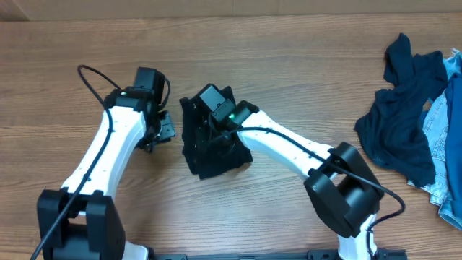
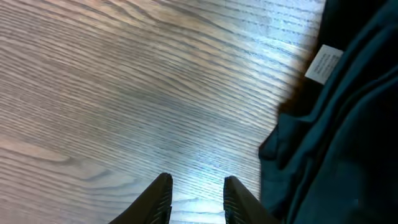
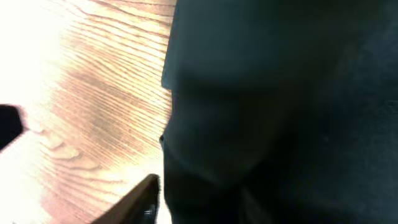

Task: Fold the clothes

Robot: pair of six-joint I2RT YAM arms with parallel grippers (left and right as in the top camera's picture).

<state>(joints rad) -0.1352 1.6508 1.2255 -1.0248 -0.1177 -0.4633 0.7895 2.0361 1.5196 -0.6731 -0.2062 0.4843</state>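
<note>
The clothes' near-black T-shirt (image 1: 214,150) lies in a bunched, folded heap at the table's middle. My right gripper (image 3: 202,190) hovers right over it and is open. One finger (image 3: 142,198) shows beside the fabric's edge; the other is lost in the dark cloth (image 3: 280,93). My left gripper (image 1: 163,133) sits just left of the shirt, open, with bare wood between its fingers (image 2: 160,200). In the left wrist view the shirt (image 2: 348,143) fills the right side, its white tag (image 2: 323,63) facing up.
A rumpled dark blue garment (image 1: 401,115) and pale blue denim (image 1: 446,137) are piled at the table's right edge. Both arms' bases stand along the front edge. A black cable (image 1: 90,79) loops over the left arm.
</note>
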